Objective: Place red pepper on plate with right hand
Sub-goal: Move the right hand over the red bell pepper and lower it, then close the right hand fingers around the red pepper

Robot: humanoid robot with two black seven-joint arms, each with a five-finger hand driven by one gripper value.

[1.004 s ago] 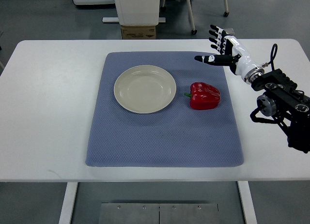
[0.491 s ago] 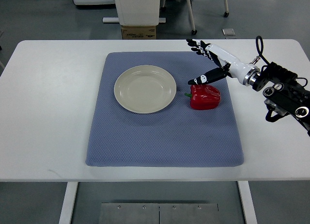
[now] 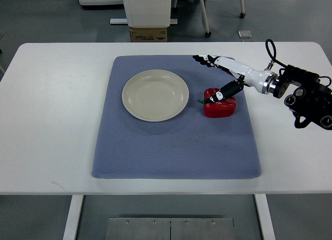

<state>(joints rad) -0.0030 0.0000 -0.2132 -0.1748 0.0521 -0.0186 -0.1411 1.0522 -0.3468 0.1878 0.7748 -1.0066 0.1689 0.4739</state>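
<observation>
Over the desk (image 3: 52,121) and blue mat (image 3: 171,146), the right arm reaches in low, its robot hand (image 3: 220,76) spread wide, holding nothing. Left of it sits the plate (image 3: 155,95); the red pepper (image 3: 220,106) lies directly beneath its thumb.

the red pepper (image 3: 220,106) has a glossy, waxy skin. the plate (image 3: 155,95) looks smooth and matt, perhaps ceramic. under both lies a blue mat (image 3: 176,141) of rough woven cloth. the counter (image 3: 57,121) is smooth, matt white. the right hand (image 3: 224,76) shows glossy white and black plastic.
</observation>
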